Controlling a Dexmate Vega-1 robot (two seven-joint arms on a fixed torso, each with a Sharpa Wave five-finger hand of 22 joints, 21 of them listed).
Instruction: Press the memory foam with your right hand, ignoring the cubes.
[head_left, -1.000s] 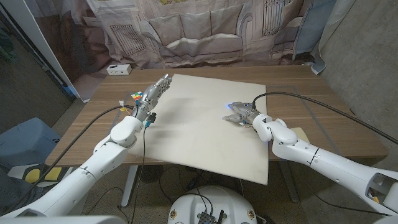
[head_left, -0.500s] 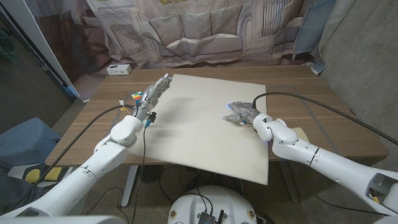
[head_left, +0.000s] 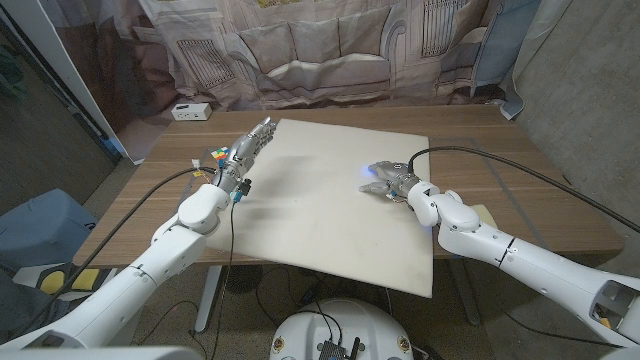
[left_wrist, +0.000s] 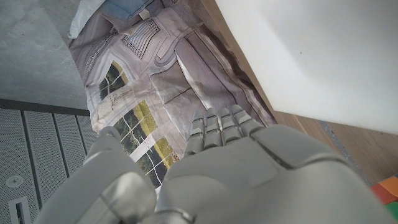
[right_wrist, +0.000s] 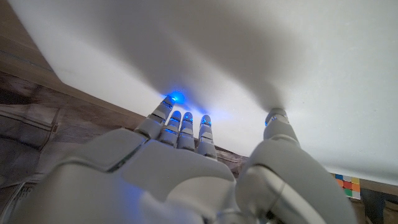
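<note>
A large cream memory foam sheet (head_left: 320, 190) covers the middle of the wooden table. My right hand (head_left: 388, 180) is over its right half, fingers spread and pointing toward the sheet's centre, fingertips at or just above the surface with blue lights glowing. In the right wrist view the right hand (right_wrist: 180, 162) reaches to the foam (right_wrist: 261, 56), fingertips (right_wrist: 176, 99) lit blue. My left hand (head_left: 245, 152) holds nothing, fingers straight, at the foam's left edge. A coloured cube (head_left: 218, 155) lies just left of it.
A white box (head_left: 191, 111) stands at the table's back left. A patterned curtain (head_left: 320, 50) hangs behind the table. A cube corner (left_wrist: 388, 190) shows by the left hand (left_wrist: 249, 168), and a coloured cube (right_wrist: 347, 185) shows past the foam's edge. Bare wood (head_left: 540, 200) lies right of the foam.
My right hand has lifted slightly, its fingertips easing up off the foam. The left arm has not moved.
</note>
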